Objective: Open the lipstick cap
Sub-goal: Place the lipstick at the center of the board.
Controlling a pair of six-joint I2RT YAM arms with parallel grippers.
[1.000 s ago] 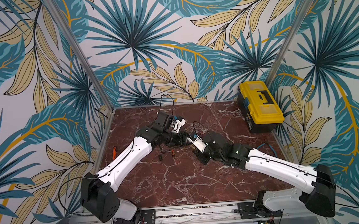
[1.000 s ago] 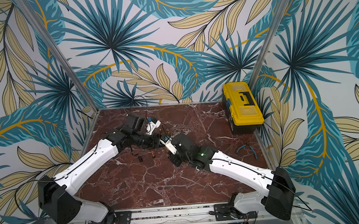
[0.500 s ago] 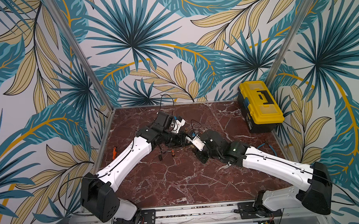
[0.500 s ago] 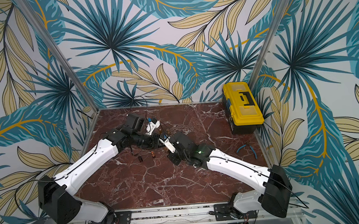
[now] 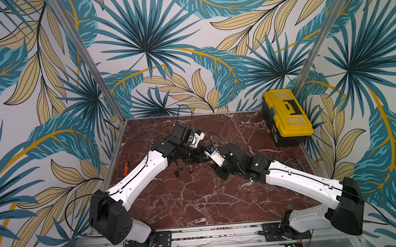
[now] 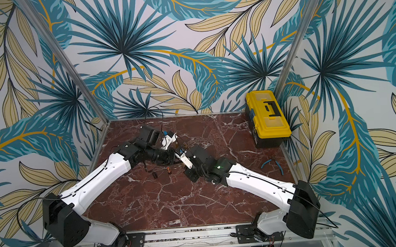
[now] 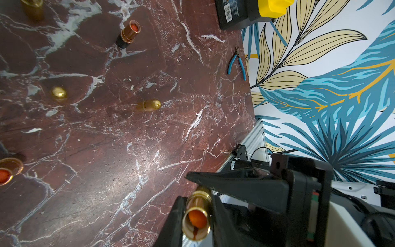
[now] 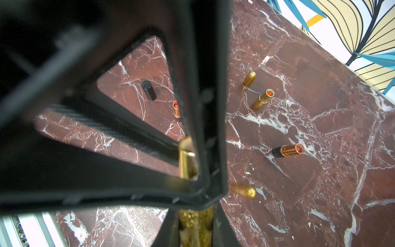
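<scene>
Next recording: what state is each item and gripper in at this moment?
held lipstick, held between both grippers, orange showing at its open end.
left gripper, shut on held lipstick, smooth gold part.
right gripper, shut on held lipstick, glittery end.
copper lipstick, uncapped, on the table.
gold lipstick, uncapped, on the table.
black cap, off, on the table.
glitter cap, off, lying loose.
toolbox, lid closed.

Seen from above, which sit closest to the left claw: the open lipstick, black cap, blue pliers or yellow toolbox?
From the left gripper, in a top view:
1. Open lipstick, just toward the bases.
2. Black cap, left of it.
3. Pliers and toolbox, far right; too close to call.
</scene>
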